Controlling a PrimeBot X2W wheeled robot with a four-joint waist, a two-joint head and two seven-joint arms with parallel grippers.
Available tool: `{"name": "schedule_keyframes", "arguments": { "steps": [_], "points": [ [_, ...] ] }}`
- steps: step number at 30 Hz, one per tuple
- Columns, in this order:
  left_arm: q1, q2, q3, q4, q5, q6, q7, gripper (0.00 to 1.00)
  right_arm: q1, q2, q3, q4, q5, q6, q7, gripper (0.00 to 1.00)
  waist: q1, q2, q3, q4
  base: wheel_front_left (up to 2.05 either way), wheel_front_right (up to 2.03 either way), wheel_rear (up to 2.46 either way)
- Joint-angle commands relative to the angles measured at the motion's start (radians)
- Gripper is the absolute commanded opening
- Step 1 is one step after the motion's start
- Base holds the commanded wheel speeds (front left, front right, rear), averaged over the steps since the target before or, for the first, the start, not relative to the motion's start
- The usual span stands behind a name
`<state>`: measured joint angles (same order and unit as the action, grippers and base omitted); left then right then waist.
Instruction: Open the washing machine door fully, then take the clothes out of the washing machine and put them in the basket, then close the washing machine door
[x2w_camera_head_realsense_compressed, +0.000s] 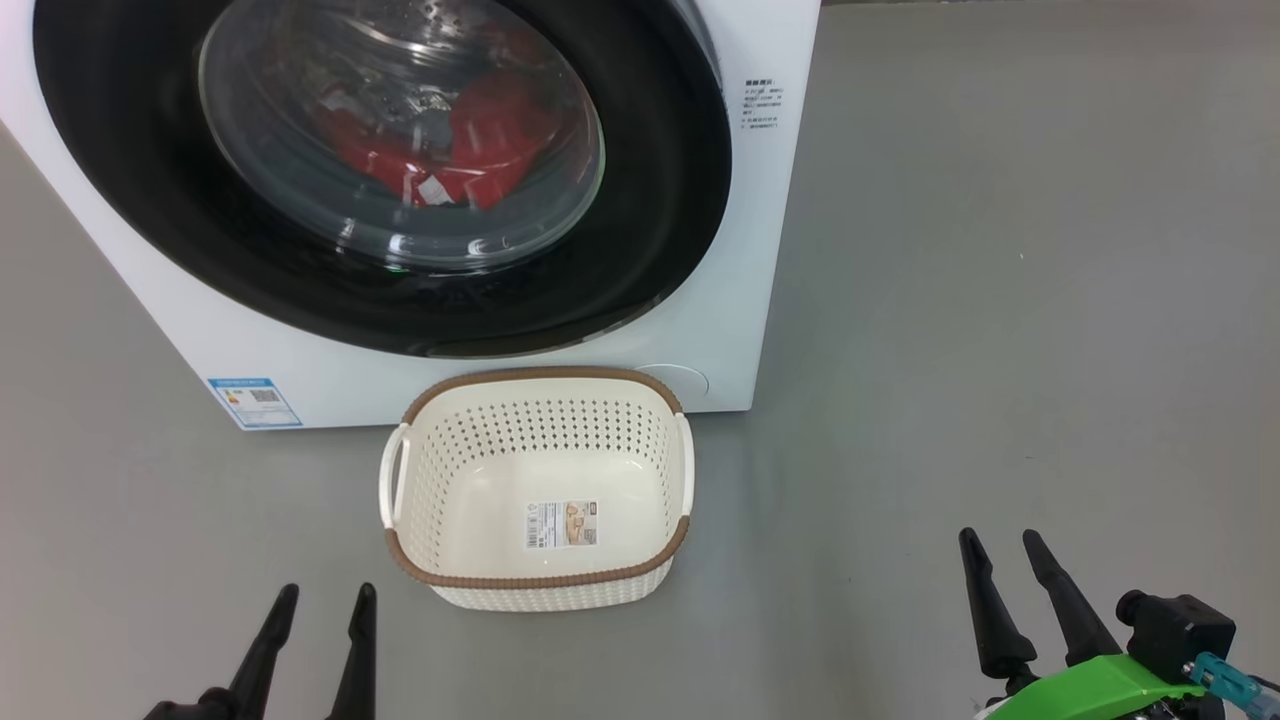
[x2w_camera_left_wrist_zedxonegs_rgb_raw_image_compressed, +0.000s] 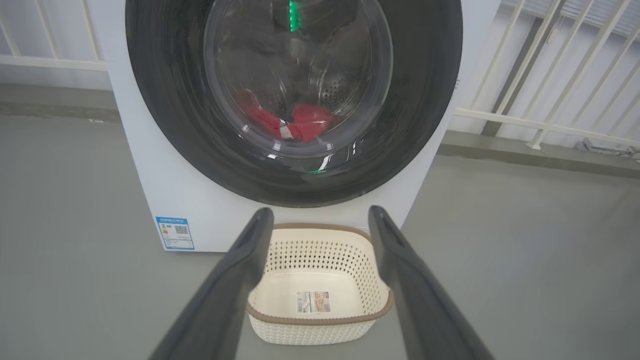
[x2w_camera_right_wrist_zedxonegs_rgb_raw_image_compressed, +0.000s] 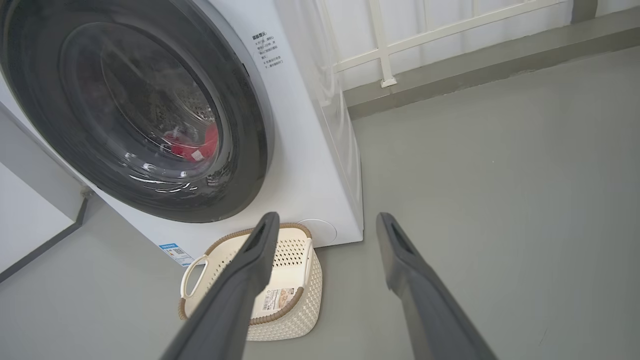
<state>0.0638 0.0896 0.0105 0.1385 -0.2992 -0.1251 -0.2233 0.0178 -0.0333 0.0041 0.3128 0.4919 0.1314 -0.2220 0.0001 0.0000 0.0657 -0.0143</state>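
The white washing machine (x2w_camera_head_realsense_compressed: 770, 250) stands ahead on the grey floor, its black-rimmed washing machine door (x2w_camera_head_realsense_compressed: 660, 220) shut flat against the front. Through the glass I see red and white clothes (x2w_camera_head_realsense_compressed: 480, 140) in the drum, also the clothes (x2w_camera_left_wrist_zedxonegs_rgb_raw_image_compressed: 305, 125) and clothes (x2w_camera_right_wrist_zedxonegs_rgb_raw_image_compressed: 197, 145) in both wrist views. The cream basket (x2w_camera_head_realsense_compressed: 540, 400) sits empty on the floor right before the machine. My left gripper (x2w_camera_head_realsense_compressed: 328, 600) is open at the lower left, short of the basket. My right gripper (x2w_camera_head_realsense_compressed: 1000, 545) is open at the lower right, well right of the basket.
A blue label sticker (x2w_camera_head_realsense_compressed: 254, 402) marks the machine's lower left corner. White railings (x2w_camera_left_wrist_zedxonegs_rgb_raw_image_compressed: 550, 90) and a raised grey kerb (x2w_camera_right_wrist_zedxonegs_rgb_raw_image_compressed: 475, 70) run behind the machine. Bare grey floor (x2w_camera_head_realsense_compressed: 1000, 300) stretches to the right of the machine and around the basket (x2w_camera_left_wrist_zedxonegs_rgb_raw_image_compressed: 320, 320).
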Motion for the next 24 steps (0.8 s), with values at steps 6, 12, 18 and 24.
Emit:
{"name": "schedule_keyframes", "arguments": {
  "steps": [6, 12, 18, 24],
  "points": [
    [-0.002, 0.030, 0.022, -0.010, 0.084, -0.005, -0.032, 1.00, 0.003, -0.017, 0.009, -0.022, -0.071, -0.001, -0.034, 1.00, -0.0001, 0.0000, 0.004, -0.003, 0.00, 0.00, 0.00],
    [-0.002, 0.029, 0.021, 0.009, 0.086, -0.006, -0.038, 1.00, 0.007, -0.017, 0.006, -0.020, -0.087, -0.001, -0.040, 1.00, -0.0001, 0.0000, 0.005, -0.005, 0.00, 0.00, 0.00],
    [-0.010, 0.029, 0.021, 0.031, 0.039, -0.006, -0.038, 1.00, 0.009, -0.017, -0.010, -0.018, -0.085, -0.001, -0.040, 1.00, -0.0001, 0.0000, 0.010, -0.003, 0.00, 0.00, 0.00],
    [-0.015, 0.039, 0.012, 0.043, 0.017, -0.006, -0.038, 1.00, 0.015, -0.017, -0.019, -0.013, -0.080, -0.001, -0.040, 1.00, -0.0001, 0.0000, 0.012, 0.000, 0.00, 0.00, 0.00]
  ]
}}
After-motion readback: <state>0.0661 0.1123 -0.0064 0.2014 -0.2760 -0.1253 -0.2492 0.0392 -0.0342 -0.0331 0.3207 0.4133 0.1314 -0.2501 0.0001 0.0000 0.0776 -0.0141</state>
